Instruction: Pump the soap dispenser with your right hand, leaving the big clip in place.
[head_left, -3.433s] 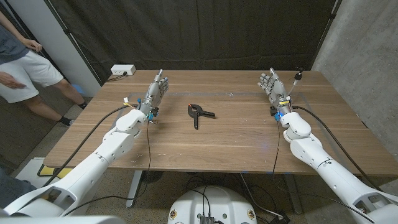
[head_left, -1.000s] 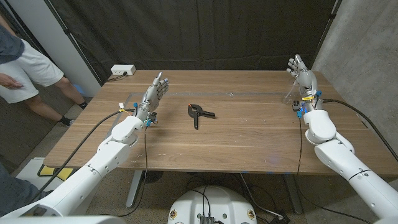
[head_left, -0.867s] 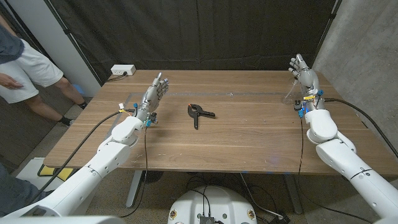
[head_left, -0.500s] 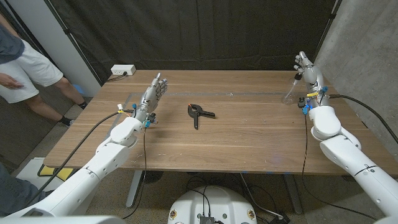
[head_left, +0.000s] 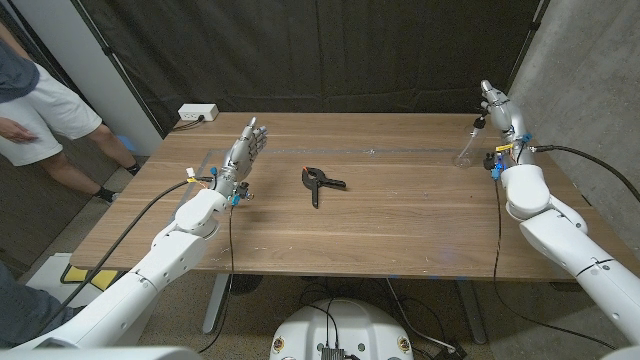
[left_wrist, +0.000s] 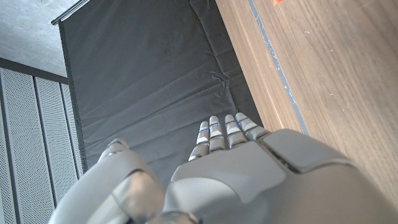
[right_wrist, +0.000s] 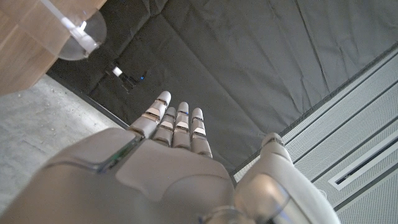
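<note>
One black plastic spring clip (head_left: 318, 183) lies mid-table on the brown wood-grain tabletop (head_left: 380, 220), where it also lay 3.4 s ago. One clear, rounded soap dispenser (head_left: 466, 152) with a thin pump stands near the far right edge. The left hand (head_left: 241, 155) points forward, level, fingers straight, holding nothing. The right hand (head_left: 501, 118) has swung outward to the dispenser's right, just beside it, fingers extended and empty. One white power strip (head_left: 197, 113) sits at the far left corner.

Big clip (head_left: 320, 183) mid-table, soap dispenser (head_left: 467, 149) well apart, far right.
</note>
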